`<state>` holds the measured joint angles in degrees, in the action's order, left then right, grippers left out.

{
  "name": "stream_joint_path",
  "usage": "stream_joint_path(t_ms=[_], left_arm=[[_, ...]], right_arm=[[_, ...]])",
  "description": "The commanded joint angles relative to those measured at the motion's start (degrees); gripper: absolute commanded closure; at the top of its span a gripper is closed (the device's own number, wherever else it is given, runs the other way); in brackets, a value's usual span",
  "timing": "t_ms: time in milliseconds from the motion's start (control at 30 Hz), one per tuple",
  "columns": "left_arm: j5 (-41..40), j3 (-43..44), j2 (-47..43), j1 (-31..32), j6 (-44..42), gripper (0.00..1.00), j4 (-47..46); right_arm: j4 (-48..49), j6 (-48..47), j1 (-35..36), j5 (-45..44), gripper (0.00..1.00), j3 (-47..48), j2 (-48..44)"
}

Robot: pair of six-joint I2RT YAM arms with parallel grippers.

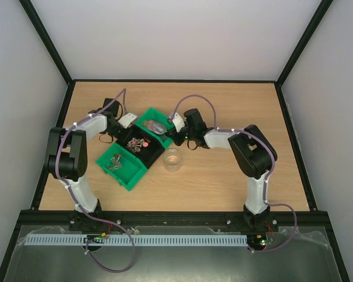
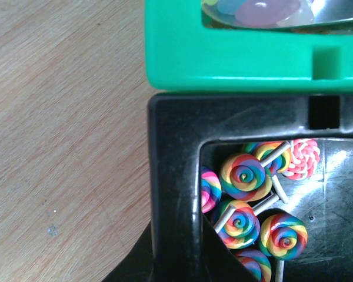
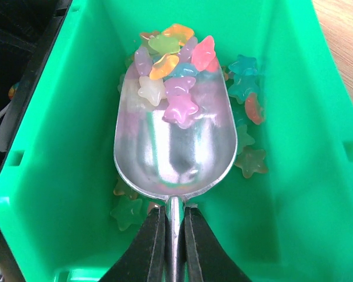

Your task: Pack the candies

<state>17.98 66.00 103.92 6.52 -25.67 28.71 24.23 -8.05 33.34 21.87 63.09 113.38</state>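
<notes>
Candies [image 3: 179,106] heaped at far end of scoop [image 3: 176,158], its long axis straight out from right jaws, clamped on handle. Left jaws: can't tell.

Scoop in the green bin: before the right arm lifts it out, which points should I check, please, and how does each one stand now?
1. Right end effector shut on the scoop handle: ok.
2. Candies loaded in the scoop: ok, heaped at its far end.
3. Scoop clear of the green bin walls on both sides: ok.
4. Scoop held level enough not to spill: cannot tell.
5. Jar standing upright on the table: ok.
6. Jar mouth open: cannot tell.
</notes>
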Motion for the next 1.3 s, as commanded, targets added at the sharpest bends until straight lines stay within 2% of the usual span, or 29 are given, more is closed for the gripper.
stream_joint_path(t_ms=[0, 267, 600, 900, 1267], left_arm=[[1.88, 0.87, 1.72, -0.97, 0.79, 0.98, 0.12], [1.63, 1.06, 1.79, -1.29, 0.63, 0.98, 0.46], [1.0, 1.15, 2.15, -1.78, 0.71, 0.98, 0.91], [1.09, 2.16, 3.11, -2.04, 1.43, 0.98, 0.78], [1.23, 3.26, 3.62, -2.29, 0.8, 0.98, 1.39]], right_arm=[[-0.79, 0.82, -0.8, -0.03, 0.99, -3.54, -1.51], [2.17, 1.52, -2.63, 1.49, 0.99, -7.13, -4.14], [10.73, 6.11, -3.76, 8.06, 0.99, -8.24, -6.53], [11.03, 3.92, -5.44, 9.26, 0.99, -8.96, -8.6], [3.1, -1.39, -11.51, 15.62, 0.99, -12.01, -18.15]])
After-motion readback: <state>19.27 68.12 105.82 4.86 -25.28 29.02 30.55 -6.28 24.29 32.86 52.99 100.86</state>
